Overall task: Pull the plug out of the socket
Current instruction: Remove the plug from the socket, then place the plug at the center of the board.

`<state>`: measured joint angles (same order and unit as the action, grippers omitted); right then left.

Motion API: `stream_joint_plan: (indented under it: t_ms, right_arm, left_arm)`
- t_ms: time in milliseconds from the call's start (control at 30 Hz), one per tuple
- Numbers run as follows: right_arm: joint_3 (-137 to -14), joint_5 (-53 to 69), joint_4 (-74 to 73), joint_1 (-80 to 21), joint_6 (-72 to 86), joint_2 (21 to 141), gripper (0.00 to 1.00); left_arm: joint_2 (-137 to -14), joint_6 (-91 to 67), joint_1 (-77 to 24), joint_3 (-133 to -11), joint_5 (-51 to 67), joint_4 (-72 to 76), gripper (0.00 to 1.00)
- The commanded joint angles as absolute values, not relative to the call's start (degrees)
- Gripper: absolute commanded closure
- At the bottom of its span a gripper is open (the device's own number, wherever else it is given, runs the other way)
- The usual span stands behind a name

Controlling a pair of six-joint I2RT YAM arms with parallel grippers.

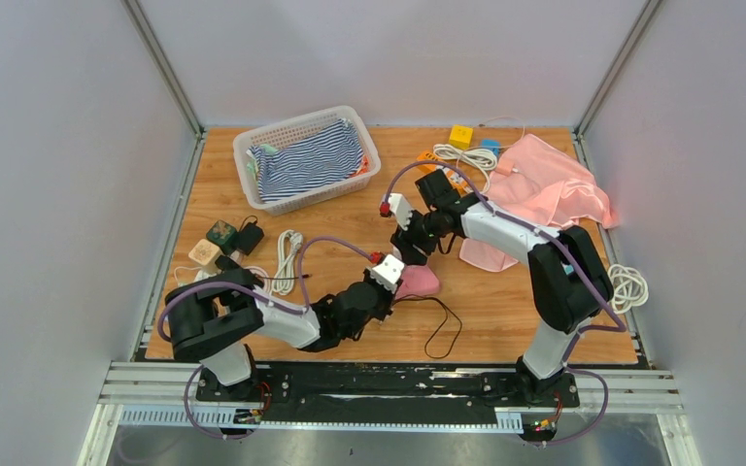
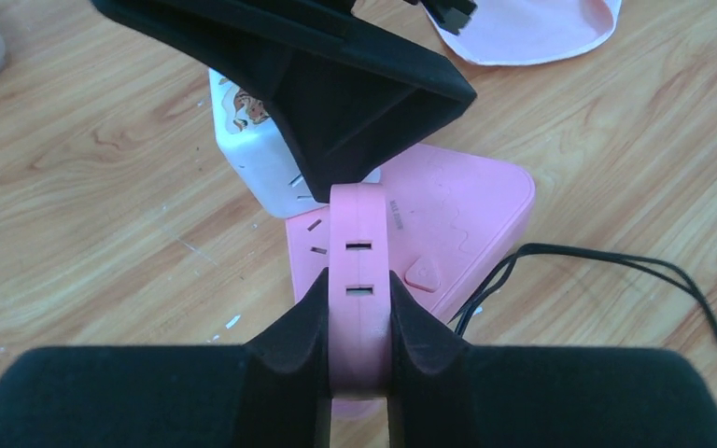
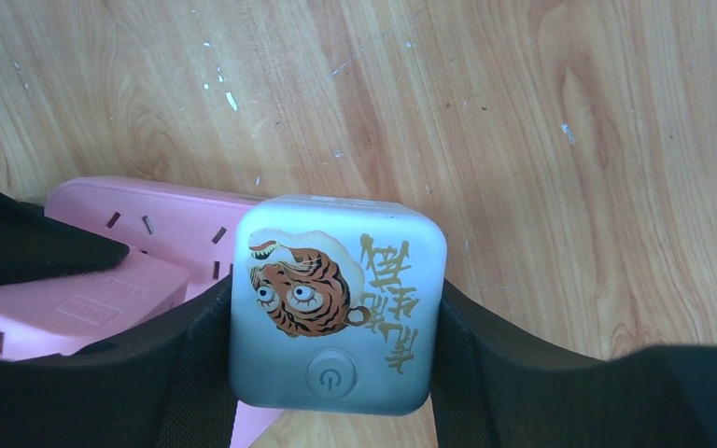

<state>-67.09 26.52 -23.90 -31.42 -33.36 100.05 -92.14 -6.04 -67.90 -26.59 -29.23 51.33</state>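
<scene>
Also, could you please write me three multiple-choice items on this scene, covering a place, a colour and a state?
1. Where on the wooden table is the white plastic basket of striped cloth? A far left; B near right; C between the arms.
2. What colour is the plastic socket block in the left fingers? A blue; B pink; C green.
3. The right fingers are: A open over bare wood; B holding a cable; C closed on the white square tiger-picture plug.
1 A, top view shows it far left; 2 B, wrist views show pink; 3 C, they press both its sides.
</scene>
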Motion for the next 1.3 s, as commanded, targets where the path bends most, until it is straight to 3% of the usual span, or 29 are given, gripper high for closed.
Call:
stream_joint_plan:
  t_ms: [0, 333, 567, 600, 767, 1167, 1267]
  right_arm:
    - [-62.32, 14.94, -32.94, -31.10, -39.90, 106.48, 1.00]
    - [-62.36, 14.59, -32.96, -31.11, -39.81, 106.71, 1.00]
    - [-64.05, 18.44, -34.83, -31.11, -38.32, 103.94, 0.98]
    - [-64.15, 18.69, -34.87, -31.04, -38.18, 103.11, 0.86]
    - [-64.34, 20.42, -35.02, -30.38, -38.01, 99.80, 0.55]
    - [-64.51, 27.28, -36.80, -27.86, -38.89, 94.07, 0.11]
    - [-64.56, 28.19, -37.44, -27.36, -39.47, 93.21, 0.06]
  left_arm:
    - [-85.50, -17.09, -64.04, -27.29, -25.47, 61.60, 1.00]
    - [-83.33, -11.08, -63.72, -25.45, -25.89, 64.02, 1.00]
    - [-80.50, -12.46, -63.64, -25.84, -16.51, 60.25, 1.00]
    - [-80.33, -12.59, -63.63, -25.76, -15.42, 59.87, 1.00]
    - [-80.31, -12.74, -63.65, -24.48, -13.51, 59.69, 1.00]
    - [-79.61, -12.92, -63.65, -22.54, -10.31, 61.65, 1.00]
    - [-79.63, -12.89, -63.68, -22.50, -9.28, 61.83, 1.00]
